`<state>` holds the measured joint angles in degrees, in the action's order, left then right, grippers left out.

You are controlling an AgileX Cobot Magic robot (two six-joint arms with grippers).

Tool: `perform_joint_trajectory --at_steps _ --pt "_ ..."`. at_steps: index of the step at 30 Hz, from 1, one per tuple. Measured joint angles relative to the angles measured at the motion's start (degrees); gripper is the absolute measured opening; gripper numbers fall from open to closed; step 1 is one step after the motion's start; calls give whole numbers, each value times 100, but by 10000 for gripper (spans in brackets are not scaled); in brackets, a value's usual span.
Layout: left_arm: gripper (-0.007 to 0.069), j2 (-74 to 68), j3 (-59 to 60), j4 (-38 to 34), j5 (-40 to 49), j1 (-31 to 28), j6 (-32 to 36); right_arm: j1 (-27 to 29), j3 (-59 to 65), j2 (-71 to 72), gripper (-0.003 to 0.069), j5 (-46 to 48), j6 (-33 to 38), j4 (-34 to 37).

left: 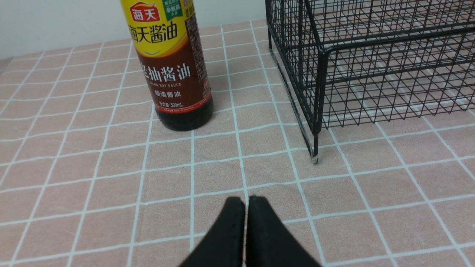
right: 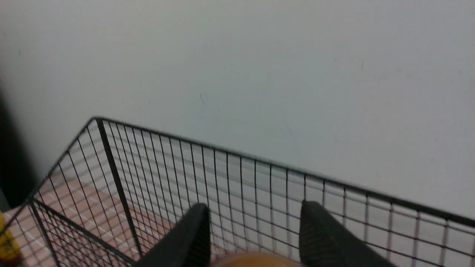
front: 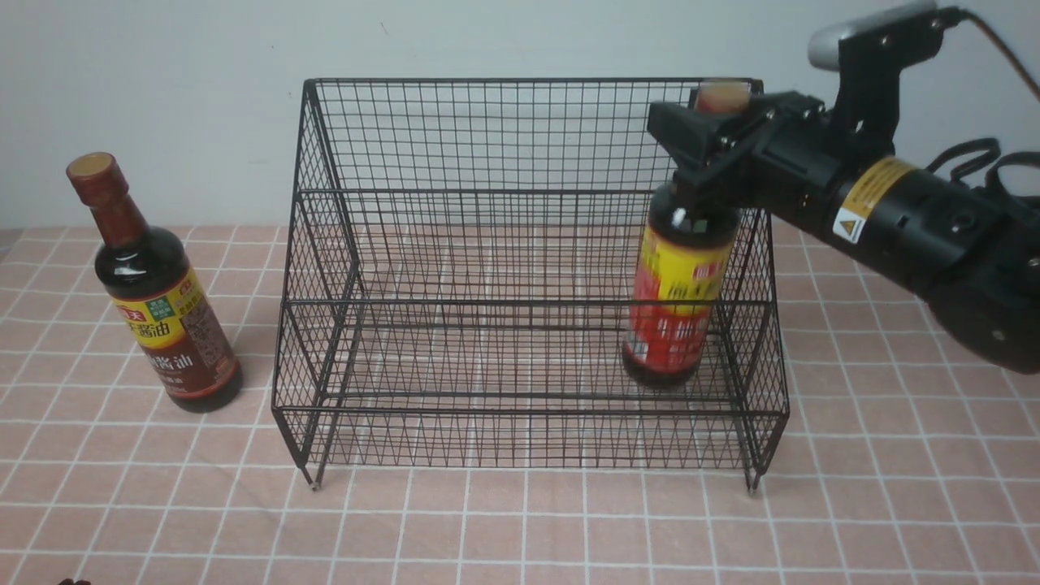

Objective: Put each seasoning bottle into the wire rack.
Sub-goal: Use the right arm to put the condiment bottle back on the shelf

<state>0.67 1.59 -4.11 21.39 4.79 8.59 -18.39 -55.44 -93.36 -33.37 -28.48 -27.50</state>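
The right tool [right: 255, 217] stands spread around the neck of 1 bottle [front: 670, 296] in the rack [front: 528, 192], probably releasing it; the left tool [left: 247, 202] is closed, bottle 2 [front: 168, 321] waiting beside the rack.

1. Front view: soft, even light; source unseen. Bottle cap [front: 725, 85] and right gripper [front: 708, 146] smeared.
2. Left wrist view: soy-sauce label [left: 167, 74] crisp; gripper fingertips [left: 234, 209] dark, soft.
3. Right wrist view: greyish, dim; near fingertips [right: 195, 230] out of focus.

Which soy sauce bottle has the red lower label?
The bottle at the rack's right end, under the right gripper; the other's lower label is brown.
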Motion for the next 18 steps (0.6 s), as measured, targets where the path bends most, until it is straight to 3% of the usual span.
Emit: perform_joint_trajectory --at_steps 6,13,18 --pt "-7 0 0 0 0 0 0 -6 1 54 395 -99 22 -14" --pt "-7 0 0 0 0 0 0 -6 16 632 399 100 183 -28" --pt "-7 0 0 0 0 0 0 11 16 1742 375 982 625 -23"
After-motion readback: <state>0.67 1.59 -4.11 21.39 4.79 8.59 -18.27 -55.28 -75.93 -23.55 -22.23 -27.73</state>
